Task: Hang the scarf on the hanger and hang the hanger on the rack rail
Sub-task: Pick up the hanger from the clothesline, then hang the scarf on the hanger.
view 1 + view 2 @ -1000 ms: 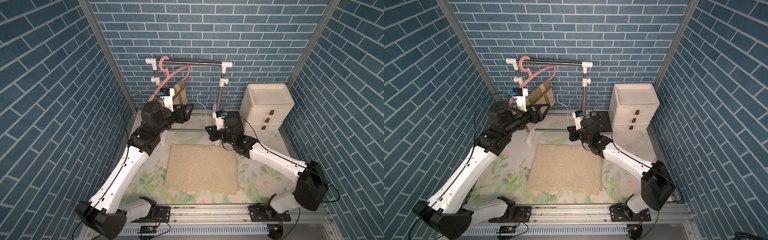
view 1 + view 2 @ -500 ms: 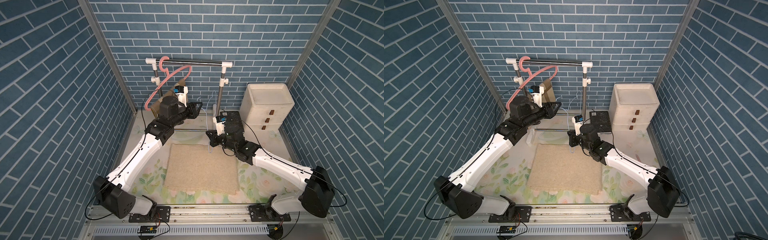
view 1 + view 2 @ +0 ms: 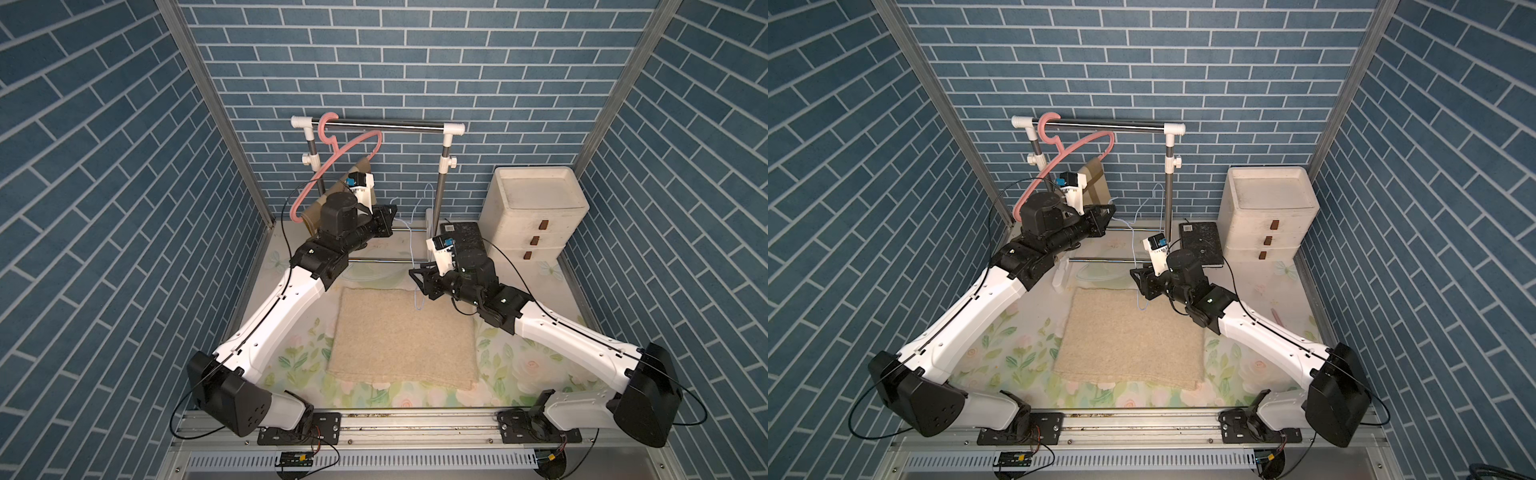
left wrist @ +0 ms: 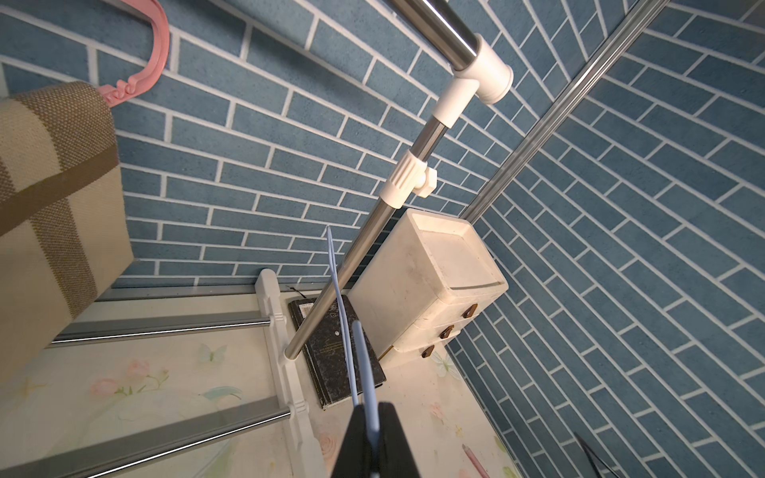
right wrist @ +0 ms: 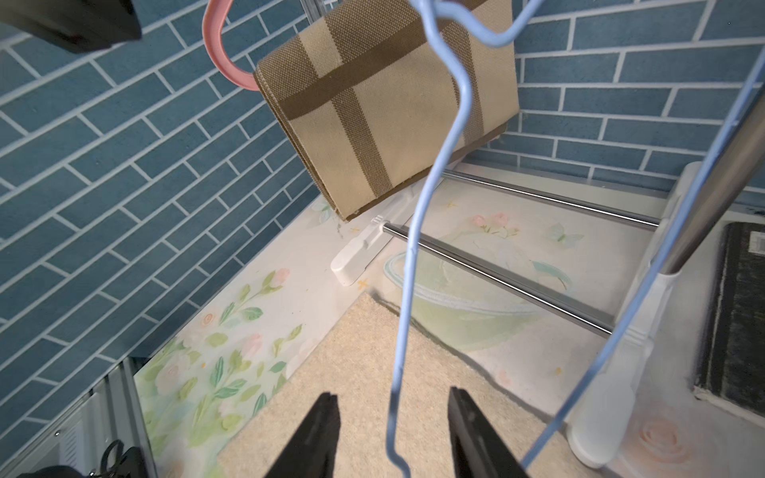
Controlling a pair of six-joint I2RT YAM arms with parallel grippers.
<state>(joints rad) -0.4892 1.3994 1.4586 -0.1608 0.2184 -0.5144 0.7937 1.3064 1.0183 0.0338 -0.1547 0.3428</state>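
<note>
Left wrist view: left gripper (image 4: 372, 409) clamped on the thin blue hanger (image 4: 363, 364). Right wrist view: right gripper (image 5: 393, 399) with fingers apart, hanger wire (image 5: 414, 248) between them, touching neither. Both top views: beige scarf (image 3: 403, 336) folded flat on the floral table (image 3: 299, 365) between the arms, before the rack (image 3: 378, 126); hanger's lower end above the scarf's far edge.

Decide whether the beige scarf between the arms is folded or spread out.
Folded: the scarf lies flat as a neat rectangle, doubled layers showing along its near edge.
</note>
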